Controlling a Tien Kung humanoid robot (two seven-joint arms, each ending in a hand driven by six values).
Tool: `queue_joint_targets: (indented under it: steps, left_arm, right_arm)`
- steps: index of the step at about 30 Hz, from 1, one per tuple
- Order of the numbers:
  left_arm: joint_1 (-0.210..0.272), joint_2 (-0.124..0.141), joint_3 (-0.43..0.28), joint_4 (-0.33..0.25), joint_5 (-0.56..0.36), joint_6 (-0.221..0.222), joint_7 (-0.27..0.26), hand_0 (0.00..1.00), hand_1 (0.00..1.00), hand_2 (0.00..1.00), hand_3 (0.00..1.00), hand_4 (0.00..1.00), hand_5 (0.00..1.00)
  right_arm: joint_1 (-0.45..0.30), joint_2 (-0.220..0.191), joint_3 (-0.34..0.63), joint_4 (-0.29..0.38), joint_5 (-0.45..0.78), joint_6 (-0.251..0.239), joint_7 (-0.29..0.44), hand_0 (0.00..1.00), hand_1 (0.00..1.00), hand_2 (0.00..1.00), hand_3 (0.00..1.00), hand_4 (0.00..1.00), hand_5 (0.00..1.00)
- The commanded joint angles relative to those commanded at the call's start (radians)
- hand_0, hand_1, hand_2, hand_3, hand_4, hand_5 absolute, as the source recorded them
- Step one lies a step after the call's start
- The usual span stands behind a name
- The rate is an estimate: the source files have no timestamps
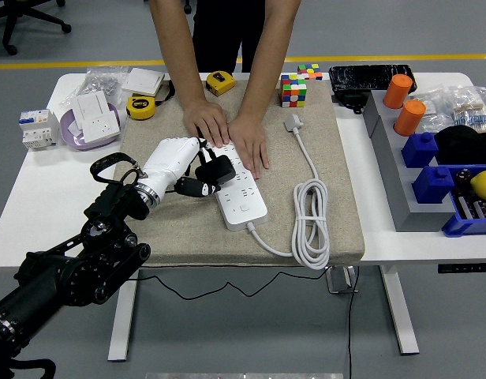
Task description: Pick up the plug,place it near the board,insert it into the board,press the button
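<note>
The left hand point(180, 166) reaches in from the table's near left corner, its fingers pinching the black plug point(214, 170), which sits over the left edge of the white board point(235, 186) at mid-table. A person's hands point(227, 134) press flat on the board's far end. The board's cord point(310, 229) lies coiled right of it.
</note>
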Motion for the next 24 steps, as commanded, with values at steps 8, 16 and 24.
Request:
queue_joint_targets:
  steps: [8,16,24]
  left_arm:
    - [-0.003,0.007,-0.004,-0.001,0.017,-0.012,0.006,0.357,0.232,0.319,0.444,0.586,0.117]
    - [-0.004,0.015,0.002,-0.011,0.012,-0.035,0.013,0.365,0.237,0.32,0.426,0.573,0.107]
    - [-0.004,0.024,0.005,-0.021,-0.002,-0.058,0.019,0.37,0.245,0.317,0.407,0.569,0.107]
  right_arm:
    - [0.002,-0.001,0.004,0.0,-0.001,0.0,0.0,0.852,0.738,0.708,0.667,0.967,0.585]
    - [0.004,0.0,0.005,0.0,0.0,-0.001,0.0,0.851,0.737,0.708,0.666,0.967,0.585]
    - [0.002,-0.001,0.008,0.0,0.0,-0.002,0.0,0.851,0.737,0.708,0.666,0.967,0.584]
